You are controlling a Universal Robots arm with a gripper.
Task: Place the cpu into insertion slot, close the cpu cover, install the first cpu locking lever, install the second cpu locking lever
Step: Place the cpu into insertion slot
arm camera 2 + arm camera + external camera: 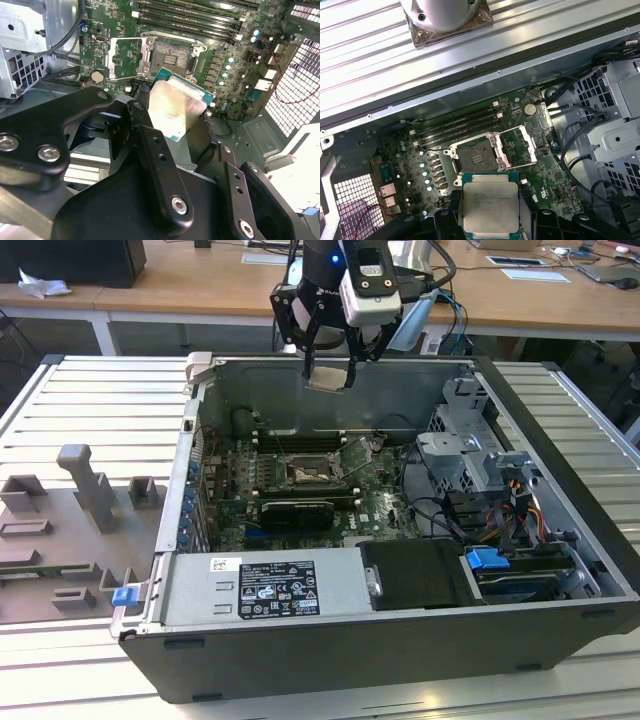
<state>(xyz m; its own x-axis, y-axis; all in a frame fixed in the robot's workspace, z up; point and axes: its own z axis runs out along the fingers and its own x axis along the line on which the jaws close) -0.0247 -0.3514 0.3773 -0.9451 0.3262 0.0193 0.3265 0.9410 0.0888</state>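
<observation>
Your gripper (328,370) is clenched on the cpu (490,207) and holds it over the open computer case (300,665), well above the insertion slot (475,159). The slot is bare, and the cpu cover (517,145) stands open beside it. I judge no step complete: seating, cover and both levers are outstanding. Print on the chip face and the white label (262,588) is too small to read.
</observation>
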